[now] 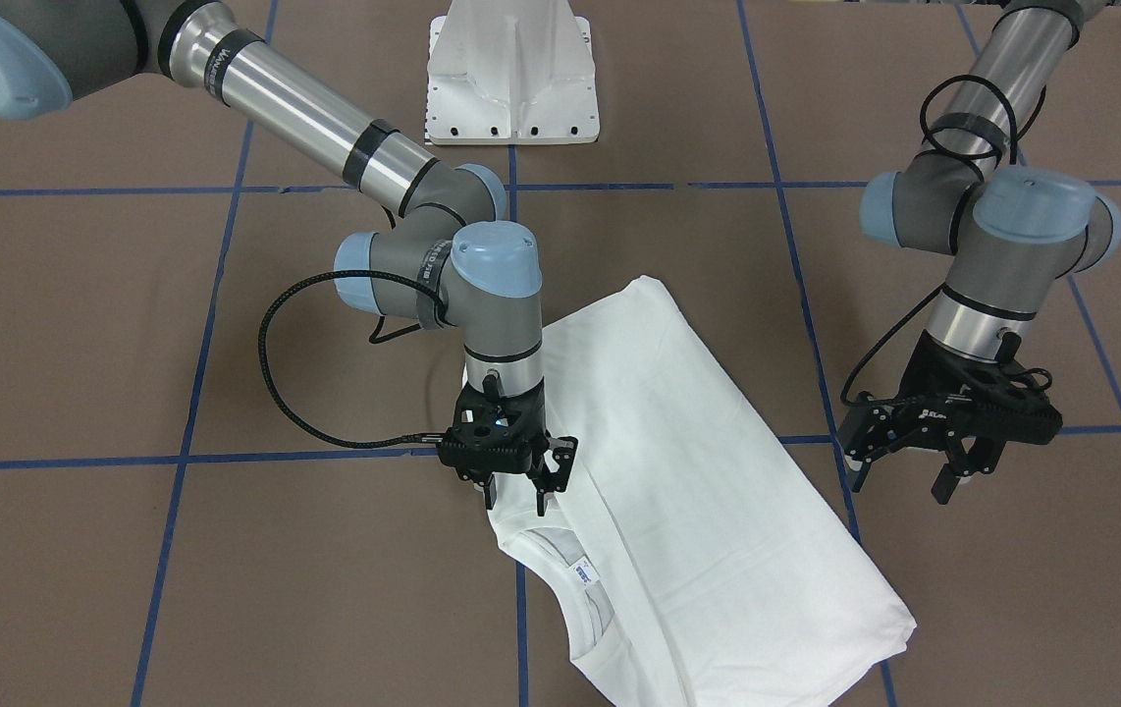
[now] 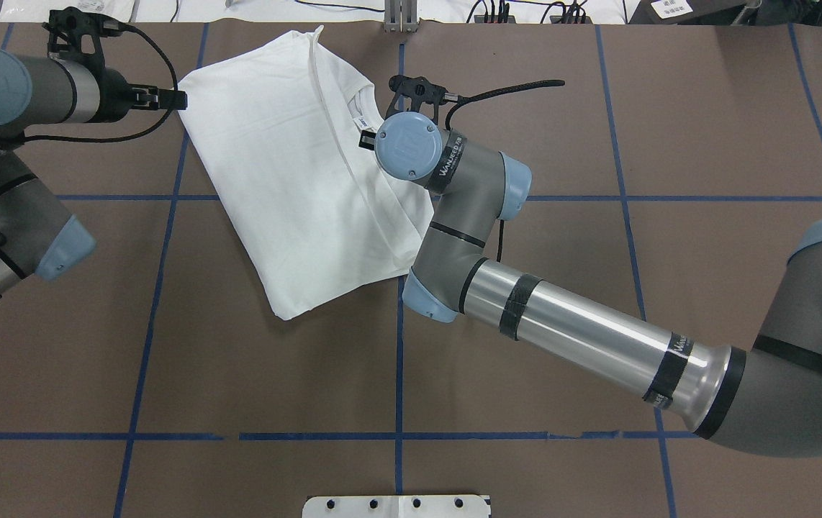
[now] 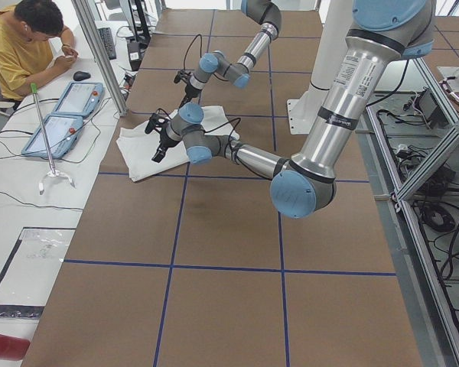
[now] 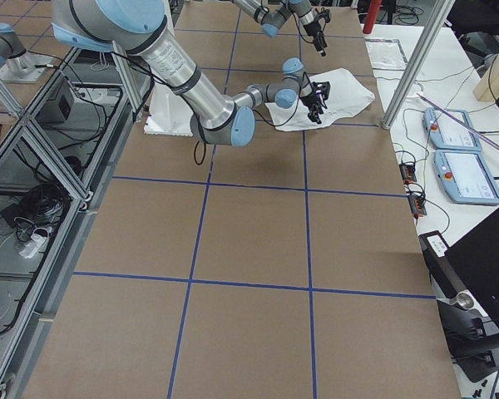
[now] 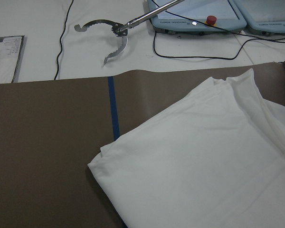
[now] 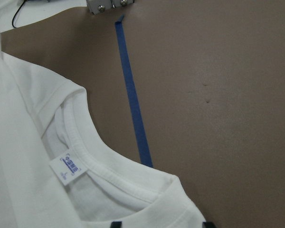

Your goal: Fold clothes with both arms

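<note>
Overhead view, left to right.

Left gripper (image 1: 904,479): hangs clear above the brown tabletop (image 2: 274,374), just beside the left-hand corner of the T-shirt (image 2: 288,165). Fingers (image 1: 948,484) spread wide, nothing between them. Its wrist camera looks down on a folded corner of the cloth and a blue tape line (image 5: 113,107) running under it.

T-shirt: white, folded into a long rectangle, lying flat and askew to the tape grid on the far part of the tabletop, on the operators' side. The plain side is up. A lengthwise fold ridge runs down it. The ribbed collar (image 6: 109,166) lies at the far right end, with the small neck label (image 6: 69,167) showing inside it.

Right gripper (image 1: 518,496): points down at a slant over the shoulder area next to the collar. Fingers (image 1: 546,491) are parted, one tip on each side of a strip of cloth, and nothing is pinched. Cannot tell if the tips touch the fabric. Right forearm crosses over the shirt's near right edge.
</note>
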Action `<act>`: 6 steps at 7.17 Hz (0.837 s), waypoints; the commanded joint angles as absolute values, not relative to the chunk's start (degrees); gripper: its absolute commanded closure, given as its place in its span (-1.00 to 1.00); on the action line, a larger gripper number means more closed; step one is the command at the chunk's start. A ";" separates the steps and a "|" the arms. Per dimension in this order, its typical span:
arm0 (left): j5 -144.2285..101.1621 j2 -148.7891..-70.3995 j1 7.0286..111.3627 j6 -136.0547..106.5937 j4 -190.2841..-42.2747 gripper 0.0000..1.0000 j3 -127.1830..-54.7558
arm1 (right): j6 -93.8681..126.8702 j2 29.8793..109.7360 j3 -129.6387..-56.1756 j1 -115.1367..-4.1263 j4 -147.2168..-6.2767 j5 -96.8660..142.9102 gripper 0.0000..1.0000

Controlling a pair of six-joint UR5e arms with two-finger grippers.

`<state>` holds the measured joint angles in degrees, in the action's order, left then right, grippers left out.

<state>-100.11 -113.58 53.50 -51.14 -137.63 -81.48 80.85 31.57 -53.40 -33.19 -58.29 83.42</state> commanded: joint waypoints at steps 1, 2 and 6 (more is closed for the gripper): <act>-100.11 -113.55 53.44 -51.15 -137.64 -1.00 -81.47 | 78.49 31.99 -53.26 -33.13 -58.36 82.80 -0.24; -100.11 -113.55 53.44 -51.15 -137.64 -1.00 -81.47 | 77.79 32.17 -53.26 -33.13 -58.36 82.79 -0.24; -100.11 -113.55 53.44 -50.89 -137.64 -1.00 -81.39 | 77.61 32.78 -53.26 -32.96 -58.45 82.00 -0.21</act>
